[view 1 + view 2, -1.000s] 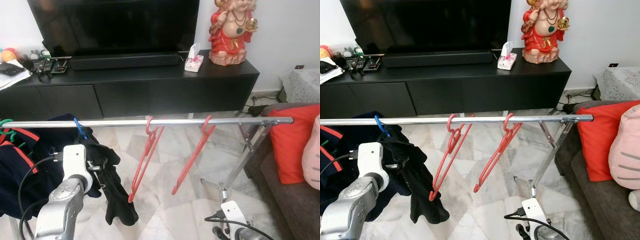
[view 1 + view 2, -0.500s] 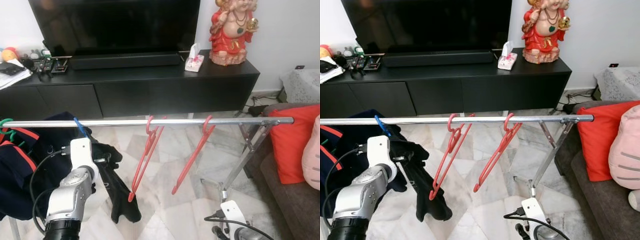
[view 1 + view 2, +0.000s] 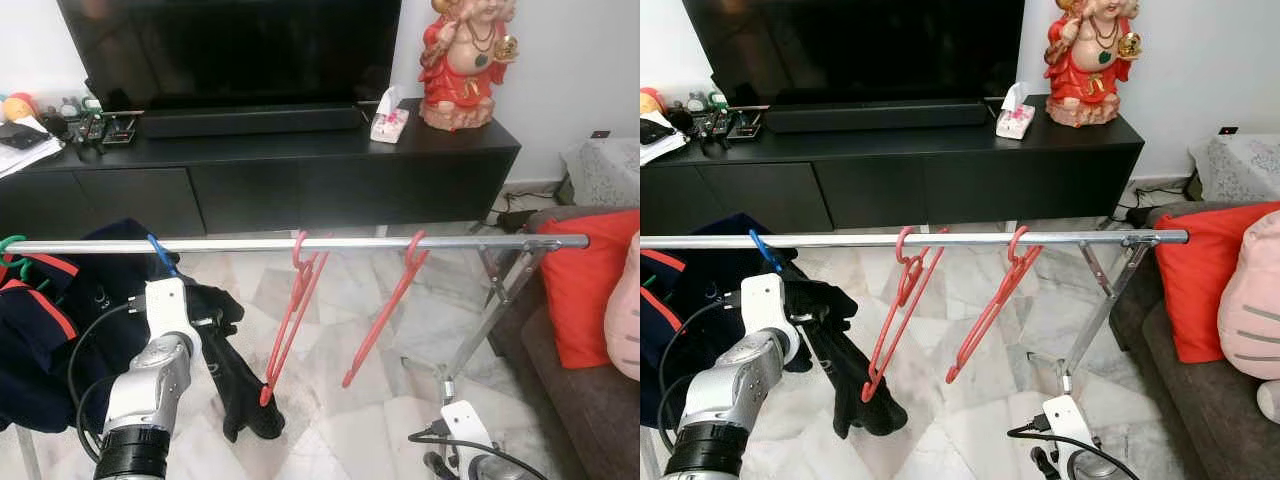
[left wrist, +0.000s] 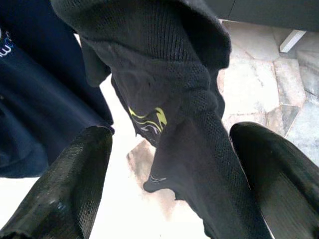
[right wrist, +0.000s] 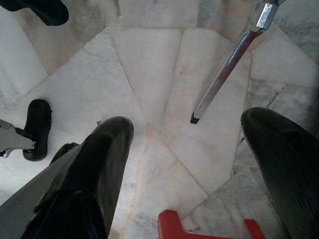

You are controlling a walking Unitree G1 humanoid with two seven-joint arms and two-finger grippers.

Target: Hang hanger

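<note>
A silver clothes rail runs across in front of me. On it hang two bare red hangers, side by side. Left of them a blue hanger hook carries a black garment that droops toward the floor. My left gripper is at that garment, just under the rail. In the left wrist view its fingers stand open, with the black cloth between and ahead of them, not pinched. My right gripper is low and open above the floor, near a rack leg.
Dark blue and red clothes crowd the rail's left end. Behind the rail stands a black TV cabinet with a red figurine. A sofa with a red cushion is on the right. A red plastic piece lies below the right gripper.
My left arm has swung a little down and rightward to stand more upright at the black garment. The garment's lower end has shifted a little right. The red hangers hang as before.
</note>
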